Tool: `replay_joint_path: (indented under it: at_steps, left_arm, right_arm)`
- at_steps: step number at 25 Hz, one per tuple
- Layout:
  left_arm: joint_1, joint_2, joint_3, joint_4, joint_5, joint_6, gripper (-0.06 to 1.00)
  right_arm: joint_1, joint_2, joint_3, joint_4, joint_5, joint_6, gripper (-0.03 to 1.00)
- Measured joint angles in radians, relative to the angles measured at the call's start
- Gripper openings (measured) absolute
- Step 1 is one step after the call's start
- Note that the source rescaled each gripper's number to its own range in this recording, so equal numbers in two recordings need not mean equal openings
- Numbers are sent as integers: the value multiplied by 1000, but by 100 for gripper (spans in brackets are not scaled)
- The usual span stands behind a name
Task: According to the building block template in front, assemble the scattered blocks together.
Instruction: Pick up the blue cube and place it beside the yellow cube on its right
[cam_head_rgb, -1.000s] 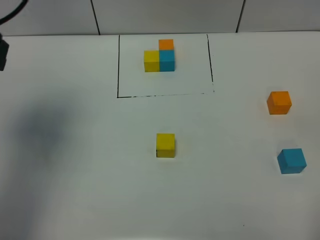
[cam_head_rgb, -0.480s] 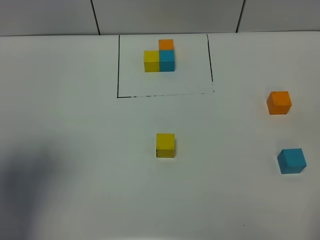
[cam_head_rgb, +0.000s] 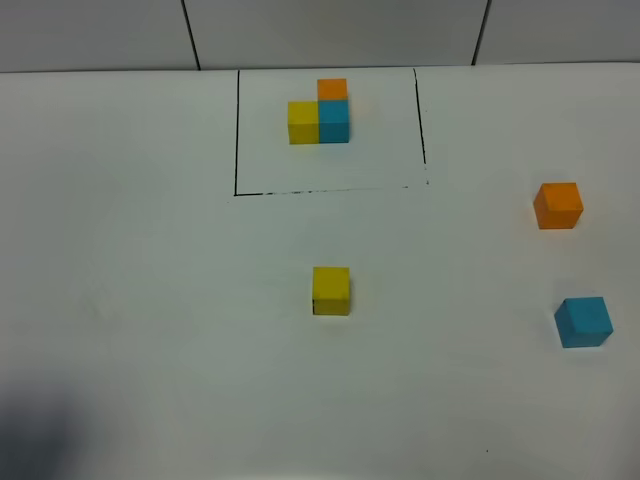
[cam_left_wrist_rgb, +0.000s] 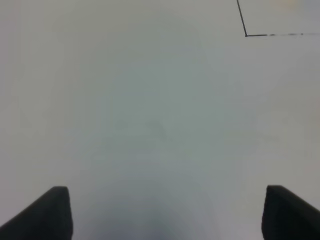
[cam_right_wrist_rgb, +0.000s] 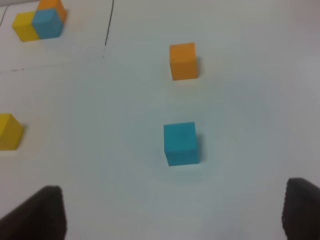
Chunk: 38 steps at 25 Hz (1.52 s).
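Up at the far side of the bench (cam_head_rgb: 150, 300) sits the template (cam_head_rgb: 320, 112): three small cubes pressed together in an L, inside a thin black frame (cam_head_rgb: 236, 130). Yellow and blue are side by side, orange is tucked behind the blue one. The long arm of that L, yellow to blue, runs across the bench, parallel to the frame's near line; the short arm points away toward the wall (cam_head_rgb: 330, 30).

Now the loose ones, all plain cubes of the same size. The yellow block (cam_head_rgb: 331, 290) is mid-bench, just in front of the frame and square to it. Well off to the right is the orange block (cam_head_rgb: 558, 205), and nearer the front edge the blue block (cam_head_rgb: 584, 322), turned a touch off square. All three lie well apart.

Left tool (cam_left_wrist_rgb: 166, 192): jaws spread wide, nothing between them, over bare bench with a frame corner in its view. Right tool (cam_right_wrist_rgb: 175, 192): jaws also wide, empty, with the blue block ahead of it and clear of both fingers.

The surface is plain white and matte, with a soft grey shadow at the near left corner. Behind it are pale wall panels with dark seams.
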Motion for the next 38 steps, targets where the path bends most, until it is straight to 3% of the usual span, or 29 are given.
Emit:
replay_joint_path:
  at_steps: [10, 20, 38]
  left_arm:
    - [0, -284, 150, -30, 29, 7, 83]
    - [0, -463, 165, -72, 71, 51, 83]
    - [0, -486, 185, -87, 114, 59, 83]
  right_arm:
    - [0, 0, 0, 0, 0, 0, 75]
    - [0, 0, 0, 2, 0, 0, 75]
    - [0, 0, 0, 3, 0, 0, 75]
